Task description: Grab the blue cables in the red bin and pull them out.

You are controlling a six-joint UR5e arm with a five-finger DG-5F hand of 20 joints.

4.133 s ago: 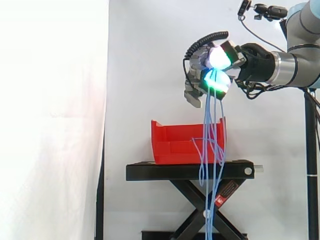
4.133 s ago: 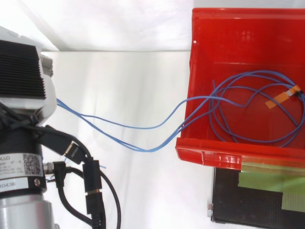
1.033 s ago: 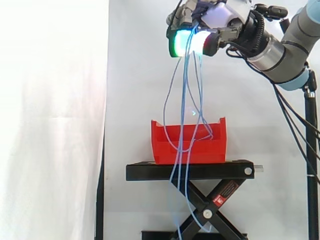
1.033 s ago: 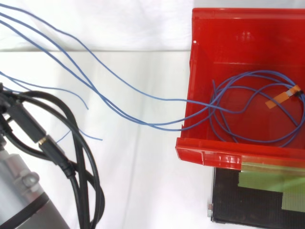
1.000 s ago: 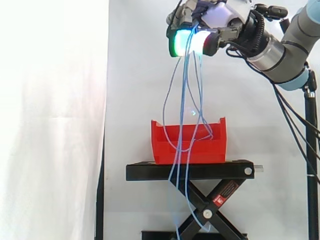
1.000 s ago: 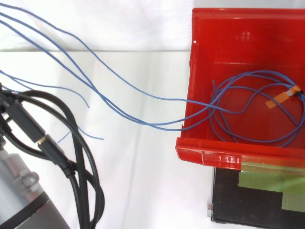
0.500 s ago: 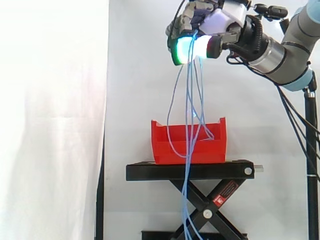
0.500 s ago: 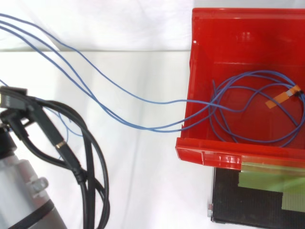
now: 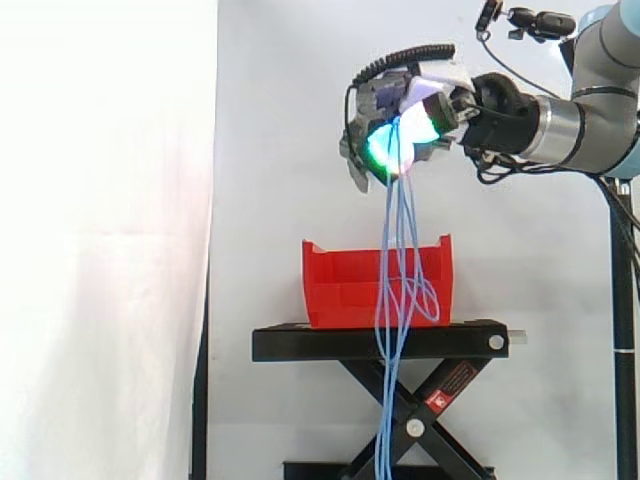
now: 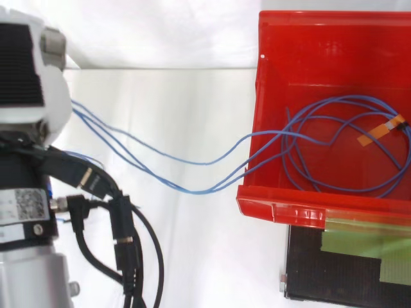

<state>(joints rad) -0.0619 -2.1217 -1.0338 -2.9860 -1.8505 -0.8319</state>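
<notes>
Our robot hand point(image 9: 388, 102) hangs above the red bin point(image 9: 345, 290), its fingers curled tight round the blue cables point(image 9: 397, 220). The cables' coil lies inside the bin, with strands crossing the bin's wall and loose ends dangling past the black stand point(image 9: 380, 343) beneath the bin. We judge the pull should go high and steady, with a firm grip. An orange tape strip point(image 10: 381, 131) on the coil, and the bin's rim, may snag it.
</notes>
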